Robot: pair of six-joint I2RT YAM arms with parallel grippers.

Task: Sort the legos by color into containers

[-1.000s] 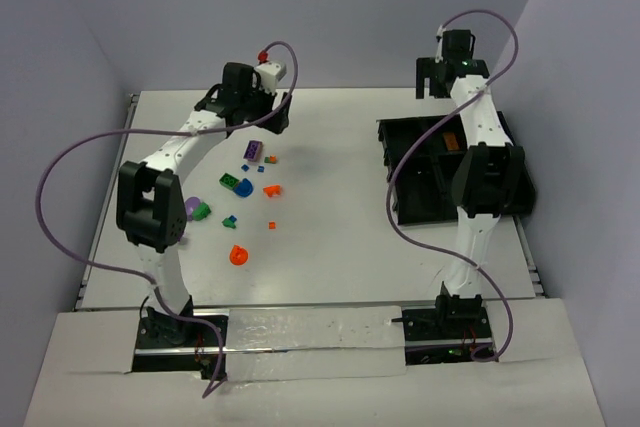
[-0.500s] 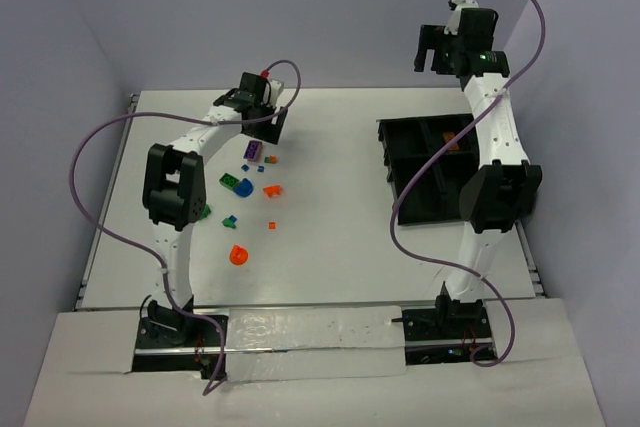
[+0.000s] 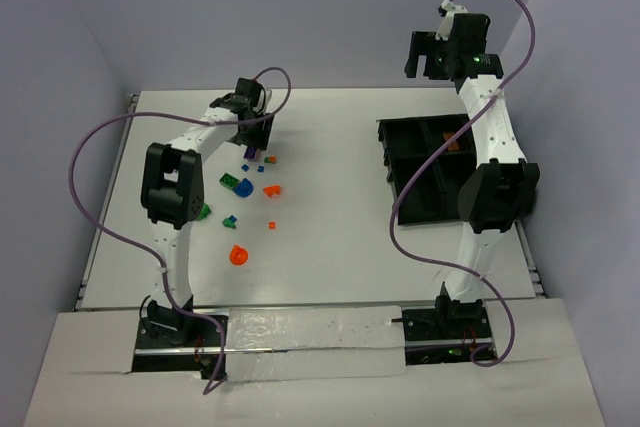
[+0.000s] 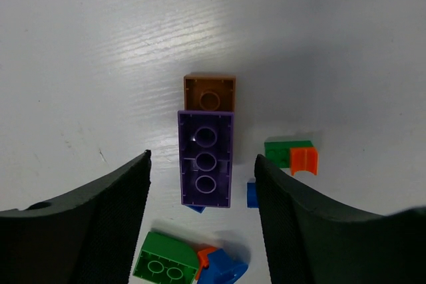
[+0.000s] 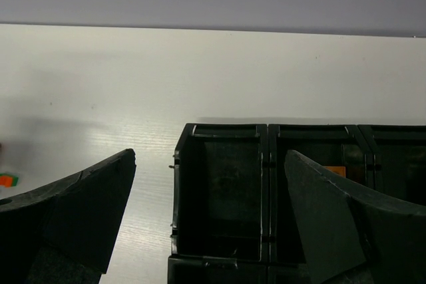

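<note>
My left gripper (image 3: 251, 139) is open and low over the legos (image 3: 245, 187) scattered left of centre. In the left wrist view its jaws (image 4: 202, 159) straddle a purple brick (image 4: 206, 164) without touching it. A brown brick (image 4: 210, 92) butts against the purple one's far end. A green-and-orange piece (image 4: 291, 154), a green brick (image 4: 162, 261) and a blue curved piece (image 4: 223, 271) lie close by. My right gripper (image 3: 432, 55) is open and empty, held high over the back of the black compartment tray (image 3: 400, 197). The tray (image 5: 219, 197) holds an orange piece (image 5: 336, 171).
More legos lie nearer me: an orange round piece (image 3: 238, 256), a small orange piece (image 3: 271, 225), a green piece (image 3: 203, 212) and an orange brick (image 3: 271, 189). Purple cables loop over both arms. Grey walls close the table at the back and sides.
My left gripper has come down and toward the purple brick, now straddling it. My right arm has risen and its gripper has swung up above the tray's back edge.
</note>
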